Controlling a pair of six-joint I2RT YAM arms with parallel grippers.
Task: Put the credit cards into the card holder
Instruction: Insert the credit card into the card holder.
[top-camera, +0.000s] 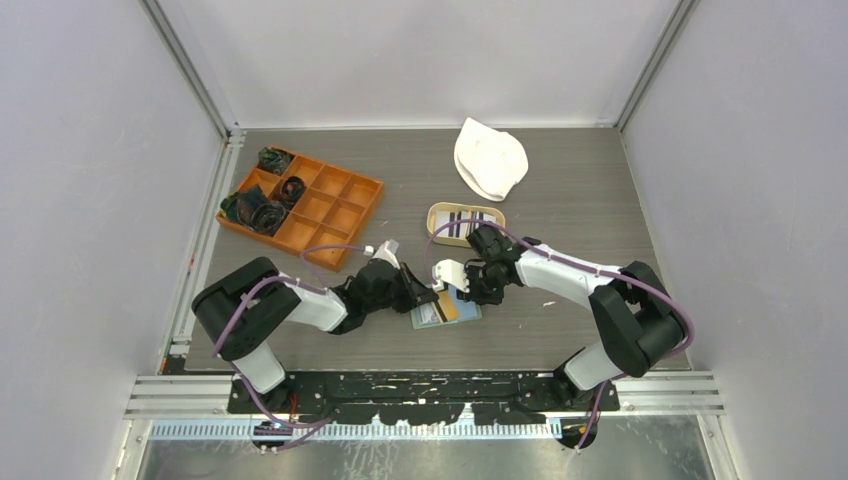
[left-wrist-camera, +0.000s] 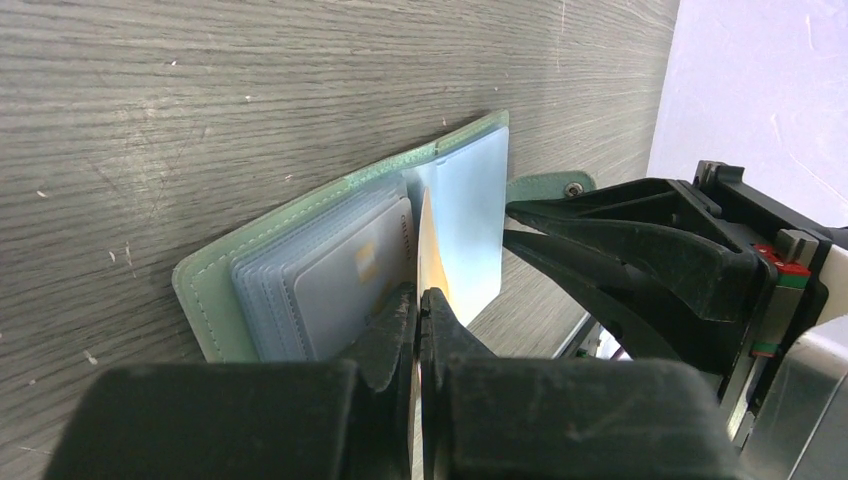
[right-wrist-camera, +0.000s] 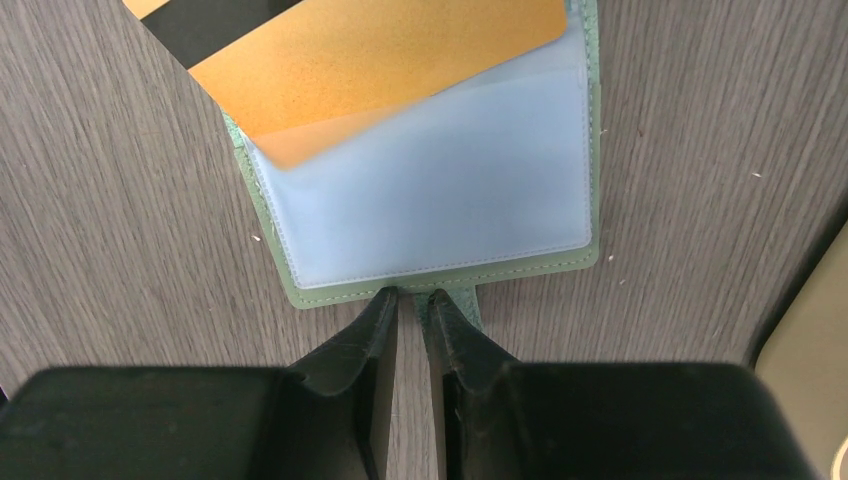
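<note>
The sage-green card holder (top-camera: 428, 318) (left-wrist-camera: 215, 290) (right-wrist-camera: 430, 200) lies open on the table between both arms, pale blue pockets up. My left gripper (top-camera: 425, 298) (left-wrist-camera: 419, 298) is shut on a tan-gold credit card (top-camera: 449, 306) (left-wrist-camera: 431, 262) (right-wrist-camera: 370, 60), held on edge with its far end at the holder's middle fold. A grey card (left-wrist-camera: 340, 290) sits in a left pocket. My right gripper (top-camera: 462, 290) (right-wrist-camera: 412, 296) rests its tips at the holder's edge beside the snap tab (left-wrist-camera: 560, 186), jaws slightly apart with bare table between them. More cards (top-camera: 465, 222) lie in the tan tray.
The oval tan tray (top-camera: 436, 215) stands just behind the right gripper; its corner (right-wrist-camera: 810, 340) shows in the right wrist view. An orange compartment box (top-camera: 320, 205) with dark cord bundles (top-camera: 262, 210) is at the back left. A white cloth (top-camera: 490, 158) lies at the back.
</note>
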